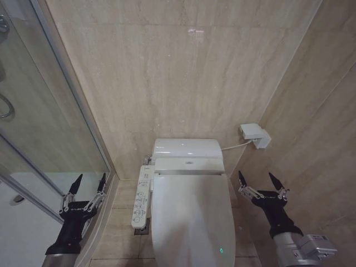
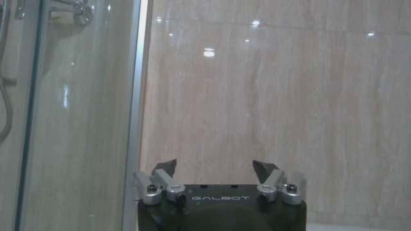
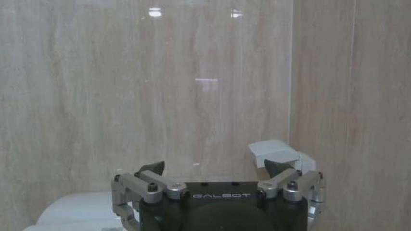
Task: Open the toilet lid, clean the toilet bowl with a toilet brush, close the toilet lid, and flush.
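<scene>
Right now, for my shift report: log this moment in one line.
toilet lid: closed | left tool: open, beside shower glass | right tool: open, right of toilet | nothing held

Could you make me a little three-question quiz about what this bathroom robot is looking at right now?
1. True or false: the toilet lid is shut.
2. Which side of the toilet is the button panel on, the robot's left or right?
3. Multiple choice: the left hand and the right hand are A) both open and holding nothing, B) both gripping the lid, C) one holding a brush.

Key
1. True: the lid lies flat over the bowl.
2. The robot's left.
3. A: each hand hangs in the air beside the toilet, one on either side, fingers spread.
</scene>
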